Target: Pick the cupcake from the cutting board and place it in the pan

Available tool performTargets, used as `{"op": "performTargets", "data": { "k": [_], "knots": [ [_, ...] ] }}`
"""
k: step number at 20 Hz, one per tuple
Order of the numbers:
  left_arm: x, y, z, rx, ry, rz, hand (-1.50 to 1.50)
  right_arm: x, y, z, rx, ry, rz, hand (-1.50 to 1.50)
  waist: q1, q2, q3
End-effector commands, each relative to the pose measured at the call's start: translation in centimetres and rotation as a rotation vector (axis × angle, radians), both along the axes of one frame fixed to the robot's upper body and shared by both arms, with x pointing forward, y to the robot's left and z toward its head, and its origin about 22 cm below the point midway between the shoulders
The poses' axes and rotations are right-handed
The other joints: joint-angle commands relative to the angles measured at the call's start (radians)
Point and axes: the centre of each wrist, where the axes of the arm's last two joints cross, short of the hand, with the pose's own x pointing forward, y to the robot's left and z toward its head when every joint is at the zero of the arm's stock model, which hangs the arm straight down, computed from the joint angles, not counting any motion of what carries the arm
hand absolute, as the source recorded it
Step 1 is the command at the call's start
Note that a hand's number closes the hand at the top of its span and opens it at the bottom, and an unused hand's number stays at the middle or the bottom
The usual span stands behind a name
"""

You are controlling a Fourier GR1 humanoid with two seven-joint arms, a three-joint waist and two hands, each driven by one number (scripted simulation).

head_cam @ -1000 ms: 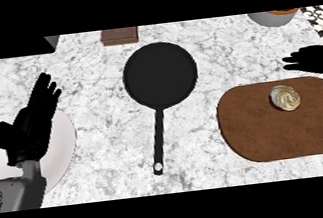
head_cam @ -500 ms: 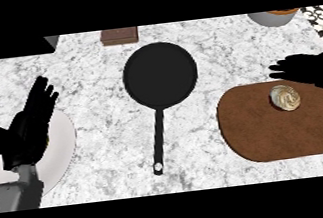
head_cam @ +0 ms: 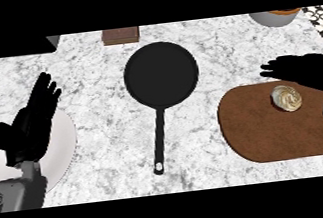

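The right hand (head_cam: 315, 76) is still moving left, in toward the cupcake (head_cam: 287, 97), fingers apart. Toppling is being risked; any off-centre closing would cause it.

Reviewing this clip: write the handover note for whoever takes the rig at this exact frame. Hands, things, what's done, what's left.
Left hand: open, fingers up, resting at the view's left over a white plate.
Right hand: open, at the cutting board's far right corner, just beyond the cupcake, holding nothing.
Cupcake: upright on the board, not grasped.
Pan: mid-counter, holding nothing, handle pointing toward the robot.
Done: right hand brought near the cupcake.
Left: grasp, lift, carry left, set in the pan.
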Motion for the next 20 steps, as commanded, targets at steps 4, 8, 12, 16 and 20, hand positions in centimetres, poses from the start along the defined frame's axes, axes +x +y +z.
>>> {"op": "performTargets", "data": {
  "k": [4, 8, 12, 16, 20],
  "knots": [
    [-0.3, 0.6, -2.1, 0.005, -0.007, 0.006, 0.00, 1.2, 0.0, -2.2, -0.053, 0.019, -0.008, -1.50, 0.000, 0.001, 0.000],
    [0.2, 1.8, 2.0, 0.018, 0.001, 0.006, 0.00, 1.3, 0.5, -4.9, -0.036, 0.013, 0.010, -1.50, 0.004, 0.001, 0.001],
    [-0.7, 0.2, 0.3, 0.009, -0.015, -0.015, 0.00, 2.9, 0.0, -5.1, 0.015, 0.044, -0.006, -1.50, 0.009, 0.002, 0.001],
    [-1.5, 0.6, -0.9, 0.010, -0.017, 0.009, 0.00, 0.9, 1.1, -5.8, 0.021, 0.059, -0.008, -1.50, -0.004, -0.002, 0.000],
    [0.2, 1.4, 0.2, -0.001, -0.002, 0.011, 0.00, 2.2, 1.1, -7.8, -0.017, 0.099, -0.001, -1.50, 0.002, 0.001, 0.000]
  ]
}}
